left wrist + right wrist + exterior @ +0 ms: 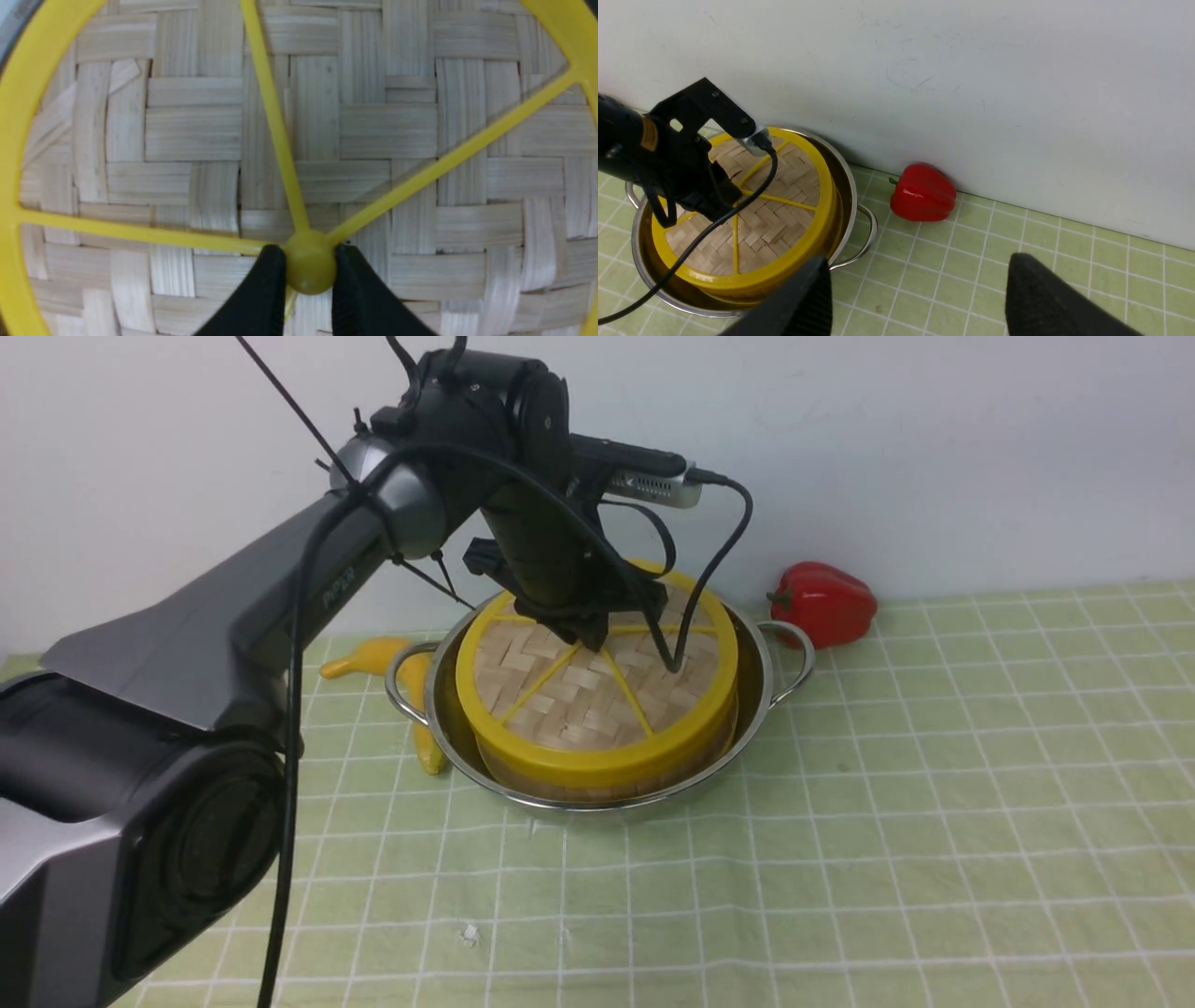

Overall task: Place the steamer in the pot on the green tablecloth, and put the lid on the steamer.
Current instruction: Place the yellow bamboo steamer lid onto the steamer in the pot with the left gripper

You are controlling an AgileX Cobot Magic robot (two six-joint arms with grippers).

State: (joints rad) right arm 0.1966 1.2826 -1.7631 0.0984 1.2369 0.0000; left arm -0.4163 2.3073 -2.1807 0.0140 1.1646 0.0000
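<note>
The lid [579, 695] hides the floor of the steamer [579, 786]; the pot [761, 683] covers part of a yellow banana [373, 656]; a white speck [470, 933] is too small to identify.

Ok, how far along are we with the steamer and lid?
Done: the round bamboo steamer basket sits in the shiny steel pot on the green gridded tablecloth, with the flat woven lid with yellow spokes resting on top. In hand: the left gripper has its jaws shut on the lid's centre knob. Left: let go and withdraw. The right gripper hangs open.
</note>
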